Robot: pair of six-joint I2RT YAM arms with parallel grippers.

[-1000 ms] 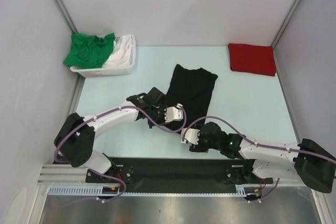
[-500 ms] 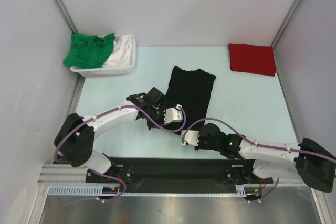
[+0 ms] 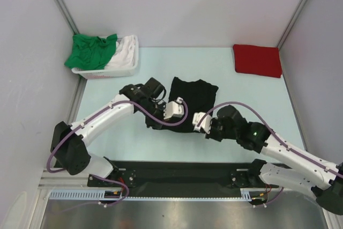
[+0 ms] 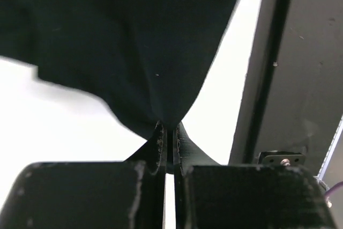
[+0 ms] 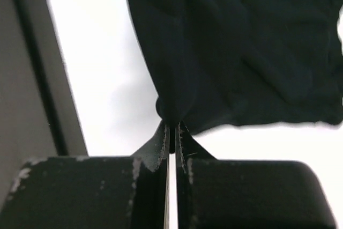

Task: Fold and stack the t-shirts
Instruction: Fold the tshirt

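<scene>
Two hands gripped the black t-shirt [image 3: 195,92] at its near edge. The left hand [image 4: 169,132] was closed tight on a pinch of cloth at the near left corner, and the right hand [image 5: 172,132] was closed the same way on the near right corner. The shirt lay mid-counter [image 3: 252,100], its far part flat. A folded red t-shirt [image 3: 257,60] sat at the far right corner. At far left, a green t-shirt [image 3: 91,52] and a white t-shirt [image 3: 124,52] were heaped in a white basket [image 3: 107,72].
</scene>
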